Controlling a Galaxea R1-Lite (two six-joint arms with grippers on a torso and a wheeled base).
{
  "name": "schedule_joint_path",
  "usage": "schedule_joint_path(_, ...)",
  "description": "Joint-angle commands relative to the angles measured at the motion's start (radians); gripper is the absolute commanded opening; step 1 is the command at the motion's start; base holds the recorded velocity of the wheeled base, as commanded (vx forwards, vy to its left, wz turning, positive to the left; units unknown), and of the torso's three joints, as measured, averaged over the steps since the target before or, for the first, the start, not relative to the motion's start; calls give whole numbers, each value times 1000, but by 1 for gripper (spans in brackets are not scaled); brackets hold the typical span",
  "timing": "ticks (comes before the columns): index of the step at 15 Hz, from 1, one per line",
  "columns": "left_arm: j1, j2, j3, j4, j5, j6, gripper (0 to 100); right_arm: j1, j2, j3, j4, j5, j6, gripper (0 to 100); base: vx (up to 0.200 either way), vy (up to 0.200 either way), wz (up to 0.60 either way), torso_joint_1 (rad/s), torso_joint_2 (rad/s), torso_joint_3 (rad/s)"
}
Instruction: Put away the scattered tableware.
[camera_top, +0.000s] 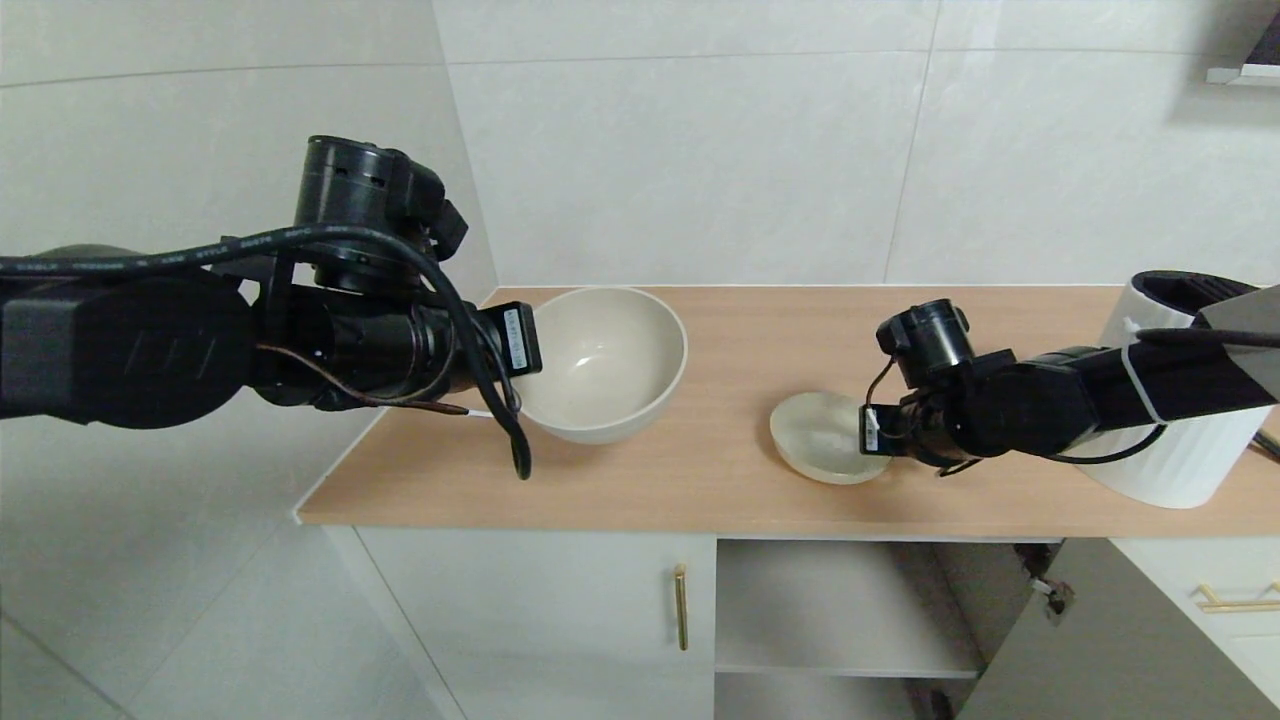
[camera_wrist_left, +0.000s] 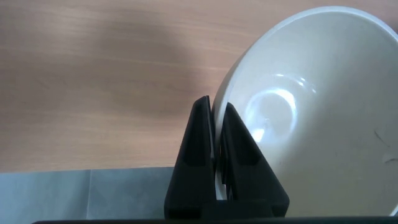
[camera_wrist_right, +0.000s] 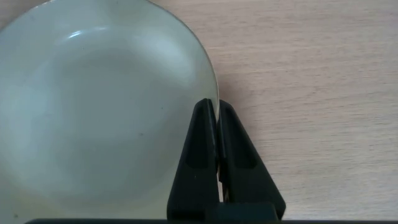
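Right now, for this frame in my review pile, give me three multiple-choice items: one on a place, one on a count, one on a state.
1. Where is the small dish?
A. over the countertop, at the right gripper
B. in a sink
C. on a stove

2. How many pieces of tableware are on view?
A. one
B. two
C. four

3. How does the left gripper stand to the large bowl?
A. open, apart from it
B. open, beneath it
C. shut on its rim

Answers:
1. A: the head view has the dish above the wood, and the right wrist view shows its edge pinched in the gripper.
2. B: the bowl and the dish are the only pieces.
3. C: the left wrist view shows the rim clamped between the fingers.
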Motion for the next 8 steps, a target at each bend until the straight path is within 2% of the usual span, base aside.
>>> schedule_joint_path(1, 0, -5, 0, 0, 0, 0, 0, 3, -34, 4, 3, 5, 14, 0, 0, 0, 0, 0, 0, 0)
schedule_joint_path(4, 0, -31, 23, 3, 3, 3, 0, 32, -232, 66, 56, 91, 37, 0, 0, 0, 0, 0, 0, 0)
schedule_joint_path(6, 0, -78, 83, 3, 3, 28, 0, 55, -361, 141, 85, 118, 36, 0, 0, 0, 0, 0, 0, 0)
schedule_joint_path(8, 0, -141, 149, 3, 3, 32, 0, 96, -440, 201, 90, 126, 44, 0, 0, 0, 0, 0, 0, 0)
